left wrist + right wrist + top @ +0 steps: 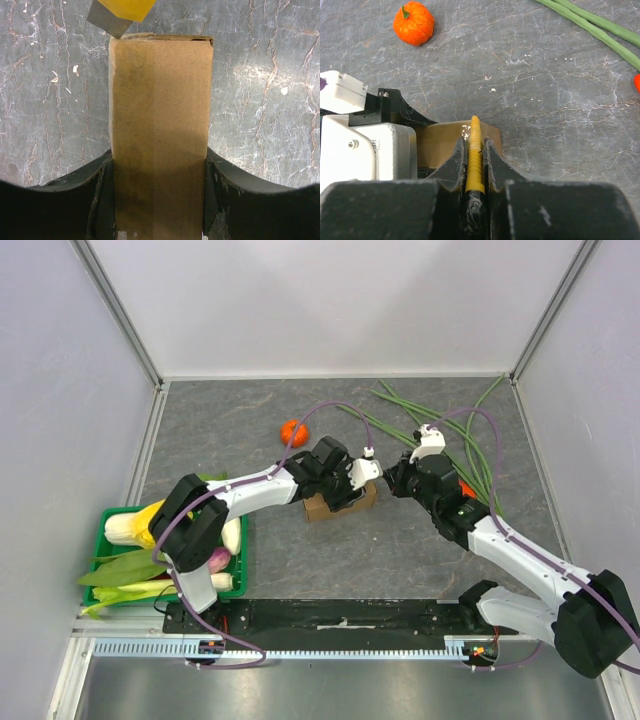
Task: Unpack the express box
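The express box (160,115) sat mid-table on the grey marbled surface (250,430), plain pale walls (330,300) all round. Left gripper (157,200) was clamped on the box's sides, and the right gripper (474,167) pinched a yellow cutter (475,142) at the box's end.

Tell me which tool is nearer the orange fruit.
Left. The left tool, clamped on the express box, sits nearside and right of the orange fruit; the right tool, pinching a yellow cutter, is farther right.
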{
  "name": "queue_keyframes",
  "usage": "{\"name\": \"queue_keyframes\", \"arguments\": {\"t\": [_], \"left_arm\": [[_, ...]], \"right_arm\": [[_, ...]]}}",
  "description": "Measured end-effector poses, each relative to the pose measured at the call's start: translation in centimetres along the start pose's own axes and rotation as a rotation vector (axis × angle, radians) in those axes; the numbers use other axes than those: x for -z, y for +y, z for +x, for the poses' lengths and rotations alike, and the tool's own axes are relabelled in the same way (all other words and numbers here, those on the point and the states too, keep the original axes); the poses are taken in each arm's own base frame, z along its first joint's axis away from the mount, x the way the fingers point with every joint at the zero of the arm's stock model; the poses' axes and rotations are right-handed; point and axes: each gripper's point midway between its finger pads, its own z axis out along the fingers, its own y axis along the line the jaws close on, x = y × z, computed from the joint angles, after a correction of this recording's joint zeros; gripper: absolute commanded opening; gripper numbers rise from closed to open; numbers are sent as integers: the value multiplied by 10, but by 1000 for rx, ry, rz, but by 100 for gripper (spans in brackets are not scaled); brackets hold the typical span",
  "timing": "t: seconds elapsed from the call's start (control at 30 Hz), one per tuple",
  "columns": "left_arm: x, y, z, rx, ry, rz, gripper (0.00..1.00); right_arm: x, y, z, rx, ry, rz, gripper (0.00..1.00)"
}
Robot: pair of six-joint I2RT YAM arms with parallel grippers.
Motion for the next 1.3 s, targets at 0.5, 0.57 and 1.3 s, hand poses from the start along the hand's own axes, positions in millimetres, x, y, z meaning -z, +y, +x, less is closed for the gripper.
{"name": "queue_keyframes", "arguments": {"t": [0.5,0.57,1.3], "left_arm": [[-3,5,2,67,23,27,12],[-3,6,2,78,24,28,12],[-3,4,3,100,26,59,26]], "right_arm": [[0,-4,6,-9,-3,-14,0],[1,-4,8,-5,5,-16,0],[16,-6,12,7,63,0,0]]}}
